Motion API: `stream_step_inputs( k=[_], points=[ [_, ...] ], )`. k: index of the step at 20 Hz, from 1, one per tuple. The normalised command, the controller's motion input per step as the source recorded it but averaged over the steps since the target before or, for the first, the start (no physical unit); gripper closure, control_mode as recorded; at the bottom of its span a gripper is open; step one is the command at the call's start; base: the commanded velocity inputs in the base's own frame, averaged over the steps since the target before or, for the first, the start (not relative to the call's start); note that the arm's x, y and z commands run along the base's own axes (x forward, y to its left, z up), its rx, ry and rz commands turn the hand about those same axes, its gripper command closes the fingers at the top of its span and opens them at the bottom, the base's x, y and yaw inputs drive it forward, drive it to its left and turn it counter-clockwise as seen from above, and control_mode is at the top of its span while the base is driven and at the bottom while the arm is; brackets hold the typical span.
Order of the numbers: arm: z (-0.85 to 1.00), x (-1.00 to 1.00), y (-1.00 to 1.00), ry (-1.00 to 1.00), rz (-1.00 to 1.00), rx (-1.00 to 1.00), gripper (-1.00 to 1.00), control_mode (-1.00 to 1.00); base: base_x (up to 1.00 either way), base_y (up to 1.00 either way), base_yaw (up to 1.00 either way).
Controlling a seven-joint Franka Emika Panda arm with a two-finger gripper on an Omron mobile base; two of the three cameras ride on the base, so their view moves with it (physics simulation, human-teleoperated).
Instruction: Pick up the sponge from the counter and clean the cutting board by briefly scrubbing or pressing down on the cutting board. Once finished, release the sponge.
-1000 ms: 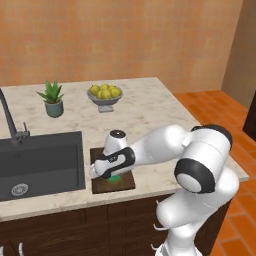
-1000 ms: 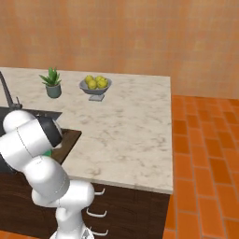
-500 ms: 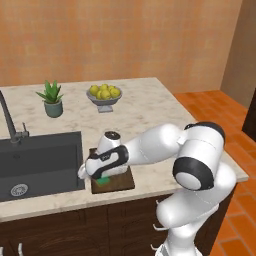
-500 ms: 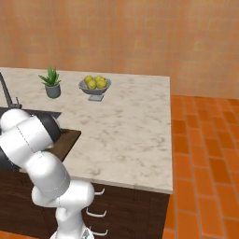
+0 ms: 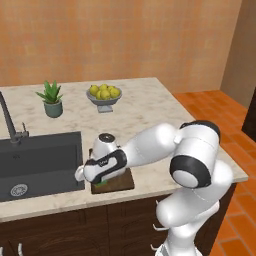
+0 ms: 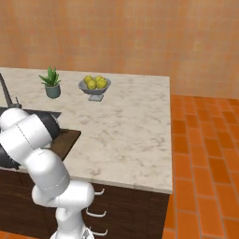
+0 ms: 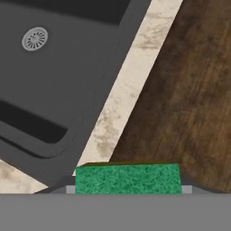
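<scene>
My arm bends low over the counter [image 5: 145, 112] in the middle of the left base view, and my gripper [image 5: 101, 181] points down at the near left corner of the cutting board [image 5: 119, 182]. I am holding the sponge [image 5: 102, 184], and my two fingers are squeezed in tight on its sides. In that view only a little bit of green peeks out under my hand, right on top of the brown board. In the hand view the sponge [image 7: 127, 179] sits at the bottom middle of the picture, flat and green, between my fingers, and I cannot see the finger tips well there. The cutting board [image 7: 180, 99] takes up the right side of that picture, with a strip of counter [image 7: 124, 94] running slantwise beside it and the dark sink [image 7: 54, 72] on the upper left. In the right base view my arm hides most of the board [image 6: 66, 140], which shows at the left. Far back on the counter stand a small potted plant [image 5: 51, 98] and a bowl of yellow fruit [image 5: 104, 94], well away from my hand
</scene>
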Motion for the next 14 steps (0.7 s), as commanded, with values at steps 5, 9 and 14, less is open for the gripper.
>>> stream_step_inputs(
  k=[5, 9, 14],
  points=[
    [-0.05, 0.34, 0.00, 0.00, -0.07, -0.12, 1.00, -1.00, 0.00, 0.00, 0.00],
    [0.00, 0.41, -0.09, -0.01, -0.08, -0.07, 1.00, -1.00, 0.00, 0.00, 0.00],
    [0.00, 0.42, -0.11, -0.01, -0.07, -0.03, 1.00, -1.00, 0.00, 0.00, 0.00]
  ],
)
